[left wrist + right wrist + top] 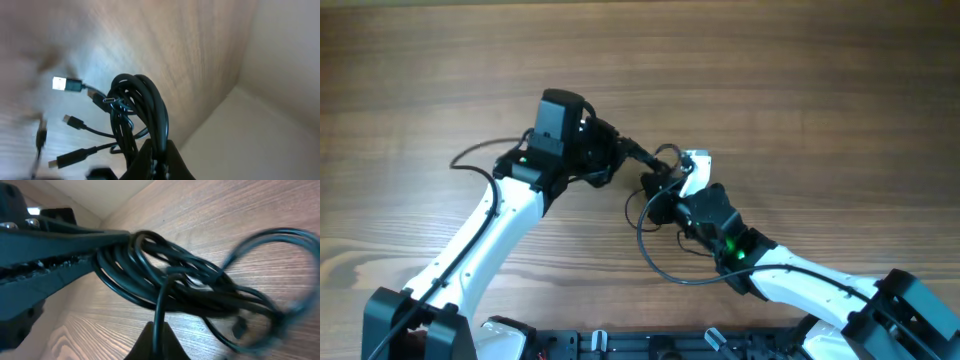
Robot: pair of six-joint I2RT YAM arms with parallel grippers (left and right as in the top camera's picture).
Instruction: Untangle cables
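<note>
Between the fingers of your left end effector (156, 157), the cables (142, 107) are pinched as a folded bundle (165, 275). The fingers are closed tight on several black strands at once, and the fold arches up and away from them over the worktop (800, 80). Beyond the fold the loose ends fan out to one side. A silvery flat plug (60, 83) sits farthest out, with several smaller plugs beside and below it, all free of the grip.

Your right end effector (156, 340) comes at the same bundle from the opposite side. Its wrist view is smeared, but its fingers appear closed on a single strand that rises from them into the bundle, just beside the spot where the left fingers clamp.

From overhead, the two end effectors meet almost tip to tip near the middle of the worktop, each pointing at the other, with the knot of cable between them. Neither arm is nearer, since both have hold of it. The bundle's long axis runs out of the left fingers toward the right arm's side. A slack loop (652, 258) trails back beside the right wrist toward the robot's base.

I judge that the coming move depends on that axis. Drawing the right strand away along it should feed the strand out through the fold. Hauling across it would likely cinch the tangle tighter against the left grip.
</note>
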